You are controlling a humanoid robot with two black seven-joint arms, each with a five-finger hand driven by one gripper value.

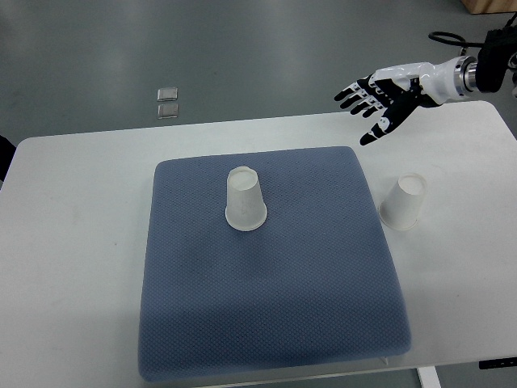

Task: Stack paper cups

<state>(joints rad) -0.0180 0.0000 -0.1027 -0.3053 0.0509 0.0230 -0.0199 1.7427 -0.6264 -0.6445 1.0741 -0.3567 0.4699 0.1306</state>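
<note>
A white rectangular counter [73,242] fills most of the frame, and a square blue-grey textured fabric mat [266,307] lies on its middle. An upside-down white paper cup [245,199] stands on the upper middle of the mat, wide rim down. A second white paper cup [403,202], also upside down and seen tilted, sits on the bare counter just beside the mat's right edge, well apart from the first. In the upper right, the right robot hand [378,101], black and white, hangs above the counter's far edge with its fingers [354,93] spread apart and holding nothing, above the second cup in the frame. Two small grey square tiles [167,103] lie on the grey floor [242,48] at upper left
</note>
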